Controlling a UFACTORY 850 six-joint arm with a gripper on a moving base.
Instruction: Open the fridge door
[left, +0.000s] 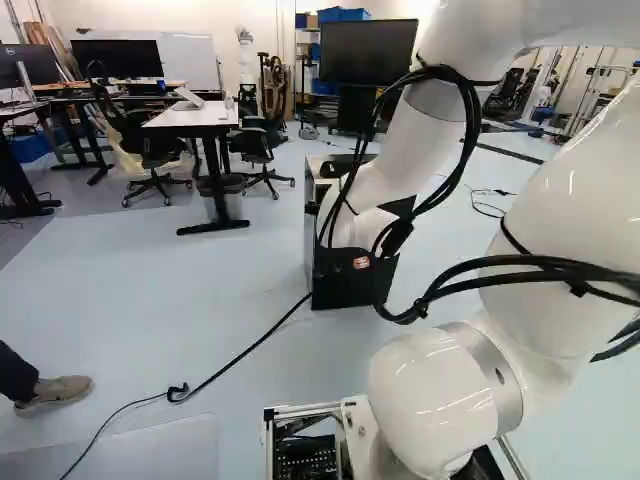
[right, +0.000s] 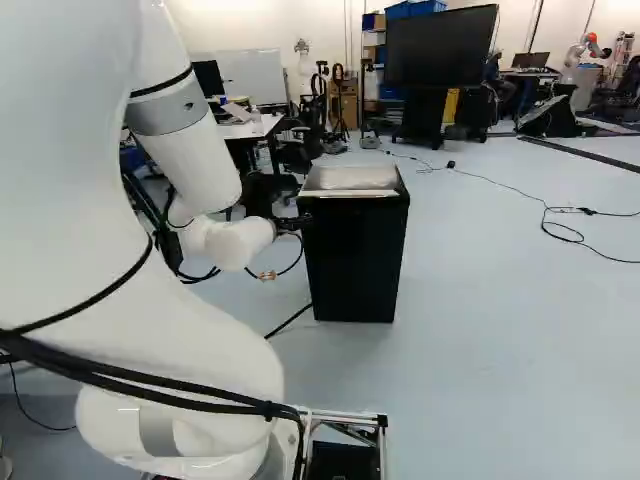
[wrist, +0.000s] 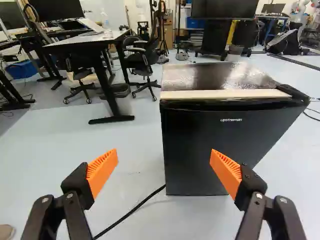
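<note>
Wrist view: jaws spread wide, holding nothing, with the black fridge ahead of them

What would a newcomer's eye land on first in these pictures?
Most likely the big white arm, filling much of the left of the right base view. Then the bright orange pads of the open hand in the wrist view, and the black fridge standing on the floor ahead of it.
</note>
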